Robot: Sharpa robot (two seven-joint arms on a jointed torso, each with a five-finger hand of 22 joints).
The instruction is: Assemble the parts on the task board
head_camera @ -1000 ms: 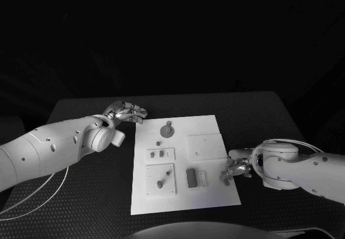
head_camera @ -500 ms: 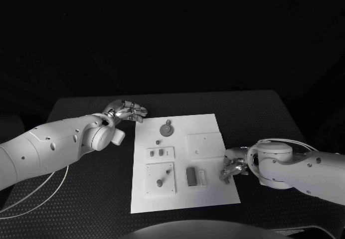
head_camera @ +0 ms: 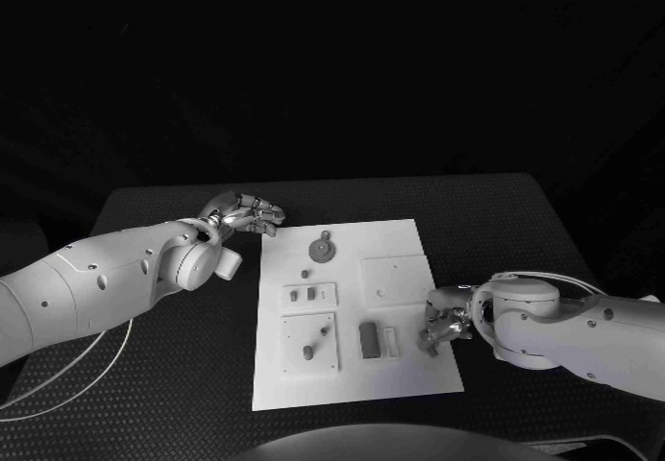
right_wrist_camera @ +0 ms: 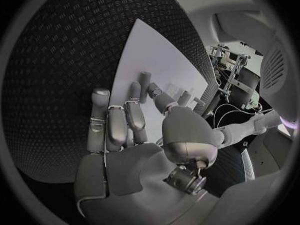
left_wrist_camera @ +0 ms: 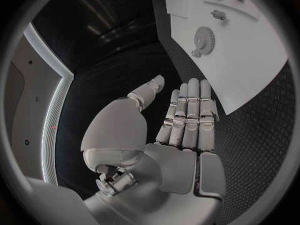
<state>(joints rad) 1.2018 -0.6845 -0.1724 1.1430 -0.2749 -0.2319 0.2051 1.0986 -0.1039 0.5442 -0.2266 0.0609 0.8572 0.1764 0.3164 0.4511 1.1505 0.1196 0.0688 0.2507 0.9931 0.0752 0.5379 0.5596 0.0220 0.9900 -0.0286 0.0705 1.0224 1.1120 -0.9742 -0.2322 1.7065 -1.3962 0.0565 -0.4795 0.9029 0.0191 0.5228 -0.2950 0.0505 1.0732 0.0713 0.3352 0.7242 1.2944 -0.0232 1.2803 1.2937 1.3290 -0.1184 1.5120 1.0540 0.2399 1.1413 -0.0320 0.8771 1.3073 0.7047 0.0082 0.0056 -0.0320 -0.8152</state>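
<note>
Overhead, the task board (head_camera: 354,312) is being seen lengthwise near-to-far; wrist views are showing right hand (head_camera: 444,325) pinching a grey block and left hand (head_camera: 245,213) empty.

You've got one white rectangular task board (head_camera: 416,379) and two silver many-fingered hands: left hand (head_camera: 244,216) at its 11 o'clock, right hand (head_camera: 444,322) at 3. On the board: one round grey toothed disc (head_camera: 322,251) at 12, one dark rectangular block (head_camera: 369,341), three raised white square plates (head_camera: 394,280). Smaller grey bits are too tiny to count.
</note>
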